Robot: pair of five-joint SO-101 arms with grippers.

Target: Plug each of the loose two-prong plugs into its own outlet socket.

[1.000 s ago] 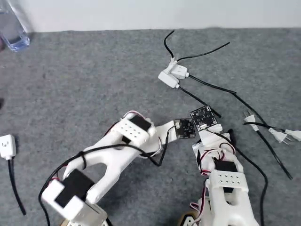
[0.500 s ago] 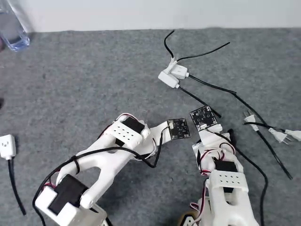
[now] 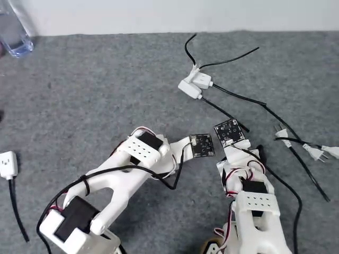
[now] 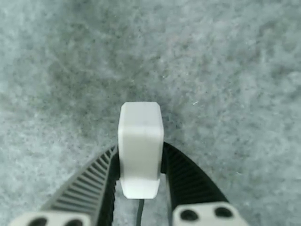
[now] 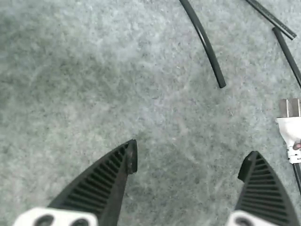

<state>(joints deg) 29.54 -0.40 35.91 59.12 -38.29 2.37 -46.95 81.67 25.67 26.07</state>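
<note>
My left gripper is shut on a white rectangular cord end with a black cord behind it, held just over the grey carpet; no prongs or slots show on it. In the high view the left wrist is mid-table, beside the right wrist. My right gripper hangs open over bare carpet with nothing between its fingers. A white two-prong plug lies off to its side. Three loose plugs lie at the right. A white outlet socket lies at the far left.
Two white cord ends lie touching each other at the back centre, with black cables running from them toward the right edge. A black cable end lies ahead of the right gripper. A clear bottle stands at the back left corner.
The left arm's elbow dropped and its wrist drew back slightly to the left a second ago, then stayed still. The right arm has not moved.
</note>
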